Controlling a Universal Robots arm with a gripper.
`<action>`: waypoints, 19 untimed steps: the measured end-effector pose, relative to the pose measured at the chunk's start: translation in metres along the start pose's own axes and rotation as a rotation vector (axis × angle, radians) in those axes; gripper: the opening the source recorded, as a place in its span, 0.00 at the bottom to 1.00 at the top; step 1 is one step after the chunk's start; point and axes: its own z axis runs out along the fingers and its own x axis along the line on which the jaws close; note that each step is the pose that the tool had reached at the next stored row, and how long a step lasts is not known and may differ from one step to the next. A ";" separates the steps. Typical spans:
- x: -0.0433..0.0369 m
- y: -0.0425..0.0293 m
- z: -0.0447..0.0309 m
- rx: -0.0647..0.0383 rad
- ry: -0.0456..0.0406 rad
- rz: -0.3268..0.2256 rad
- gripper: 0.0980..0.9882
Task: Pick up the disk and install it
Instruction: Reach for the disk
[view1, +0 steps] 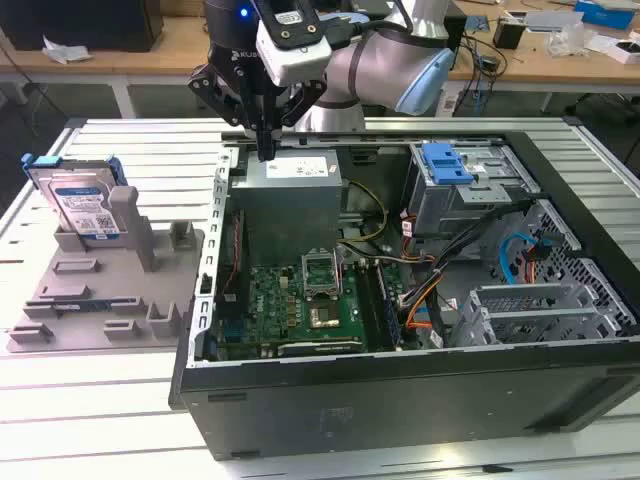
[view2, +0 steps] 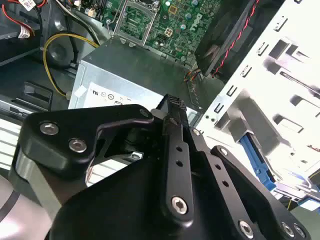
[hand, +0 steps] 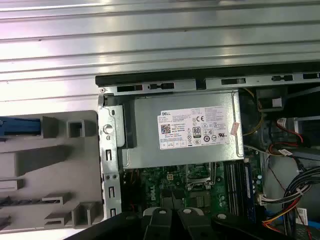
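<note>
Your gripper (view1: 266, 152), jaws closed on nothing, hangs over the power-supply box (view1: 290, 200) at top centre, while the disk (view1: 85, 205) stands upright in its grey rack (view1: 120, 300) on the exterior view's left, seemingly so its edges stay graspable.

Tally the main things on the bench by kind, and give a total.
disk: 1
grey holder tray: 1
open computer case: 1
power-supply box: 1
gripper: 1
Total: 5
</note>
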 end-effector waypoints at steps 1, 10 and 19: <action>0.0000 0.0000 0.0000 0.000 0.0000 0.000 0.01; 0.0003 0.0000 0.0000 -0.001 0.0000 0.000 0.01; 0.0517 0.0191 0.0018 -0.001 -0.0001 0.000 0.01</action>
